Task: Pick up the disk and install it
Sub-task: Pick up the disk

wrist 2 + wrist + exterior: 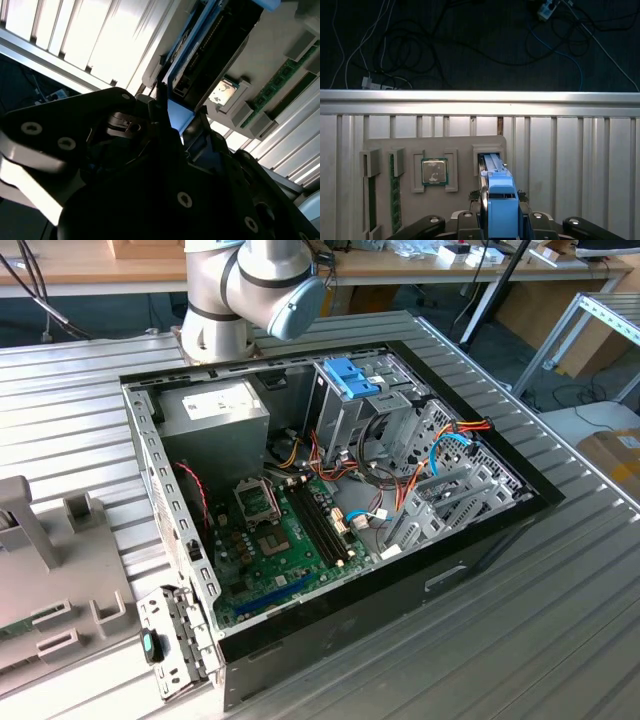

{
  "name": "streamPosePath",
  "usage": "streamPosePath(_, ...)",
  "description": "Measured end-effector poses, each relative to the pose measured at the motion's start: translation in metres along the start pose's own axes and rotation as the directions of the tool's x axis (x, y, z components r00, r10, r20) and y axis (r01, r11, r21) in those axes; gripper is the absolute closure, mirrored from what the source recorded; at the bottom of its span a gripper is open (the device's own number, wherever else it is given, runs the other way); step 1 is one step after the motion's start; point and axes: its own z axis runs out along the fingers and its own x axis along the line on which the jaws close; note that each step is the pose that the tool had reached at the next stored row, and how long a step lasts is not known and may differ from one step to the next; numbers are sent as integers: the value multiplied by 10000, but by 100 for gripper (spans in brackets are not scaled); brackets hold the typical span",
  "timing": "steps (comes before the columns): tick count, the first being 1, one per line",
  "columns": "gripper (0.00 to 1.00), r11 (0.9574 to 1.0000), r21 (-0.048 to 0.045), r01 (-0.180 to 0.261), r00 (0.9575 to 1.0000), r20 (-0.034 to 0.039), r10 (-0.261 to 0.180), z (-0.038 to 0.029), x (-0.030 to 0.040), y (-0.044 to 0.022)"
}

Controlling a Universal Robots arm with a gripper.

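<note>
One step in hand: we judge it to be the pick-up, at the grasp. Nothing of the install is done.
Gripper: in the first wrist view our gripper looks clamped on the blue end of the disk, one finger on each side, with no gap that we can see.
Disk: it stands on edge in a slot of the grey holder tray, seated down in the slot, not lifted.
Neighbours: a processor chip lies in the pocket just beside the disk. A memory stick lies beyond the chip.
Tray and case: the tray sits at the exterior view's left. The open computer case is beside it on the ribbed table.
Drive cage: the blue-topped cage stands at the far side of the case, well apart from the tray.
What the move calls for: we judge a straight pull along the slot with no twist, since the slot walls hug the carrier closely.
Edges: the table edge runs just beyond the tray, with dark floor and loose cables past it.
Open room: we see free space above the tray. Inside the case, coloured wires crowd the space near the cage.
</note>
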Motion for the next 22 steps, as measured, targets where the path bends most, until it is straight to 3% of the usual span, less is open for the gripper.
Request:
streamPosePath(9, 62, 10000, 2, -1, 10000, -3, 1, 1, 0, 0)
streamPosePath(10, 56, 10000, 2, 0, 10000, -3, 0, 1, 0, 0)
streamPosePath(14, 56, 9998, -1, 180, 9998, -7, -180, 2, 0, 0)
streamPosePath(17, 56, 9998, 2, 186, 9998, -59, -186, 8, 12, 0)
streamPosePath(19, 56, 9998, -3, 185, 9997, -136, -185, 11, 23, -3)
streamPosePath(22, 56, 9998, -3, 187, 9997, -146, -188, 15, 24, -29)
